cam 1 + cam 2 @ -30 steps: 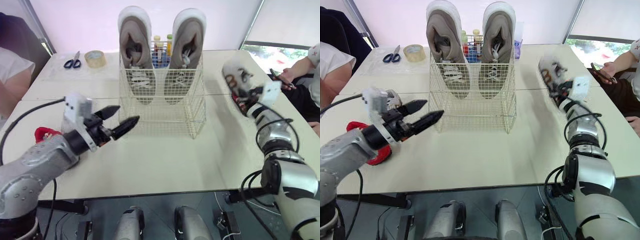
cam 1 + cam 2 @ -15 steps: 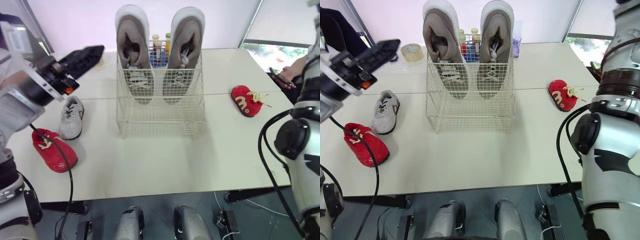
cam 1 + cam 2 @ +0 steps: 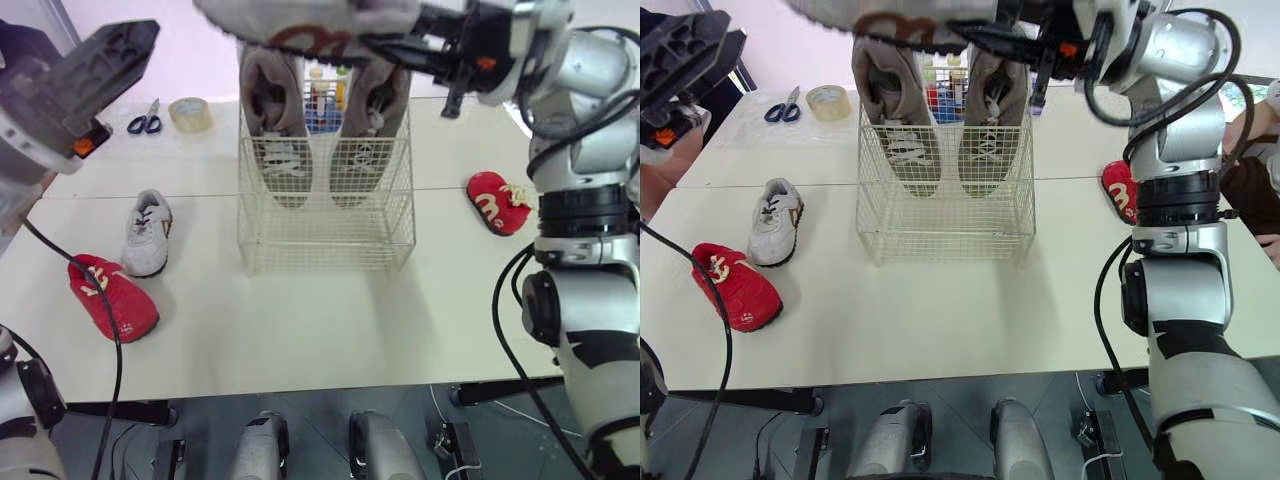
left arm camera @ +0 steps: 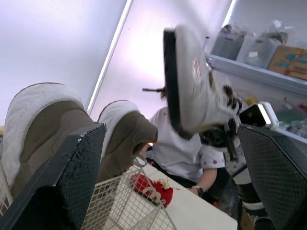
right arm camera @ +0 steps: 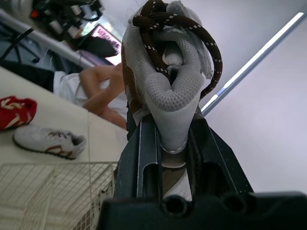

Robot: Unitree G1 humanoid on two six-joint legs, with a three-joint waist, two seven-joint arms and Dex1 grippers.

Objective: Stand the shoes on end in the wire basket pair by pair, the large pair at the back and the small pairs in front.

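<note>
Shoe point(image 5: 165, 91): small, grey, brown laces, in right gripper point(image 5: 165, 136).

Our right hand point(image 3: 388, 42) clamps a grey shoe point(image 3: 290, 18) with a brown mark and holds it above the wire basket point(image 3: 325, 235). Two large shoes point(image 3: 275, 125) stand on end side by side at the back of the basket. Our left hand point(image 3: 100, 65) is raised at the far left. On the tabletop point(image 3: 330, 315), a white shoe point(image 3: 147, 233) and a red shoe point(image 3: 112, 298) lie left of the basket, near each other. A second red shoe point(image 3: 497, 203) lies to its right. Scissors point(image 3: 143, 122) and a tape roll point(image 3: 189, 115) sit at the far side.
</note>
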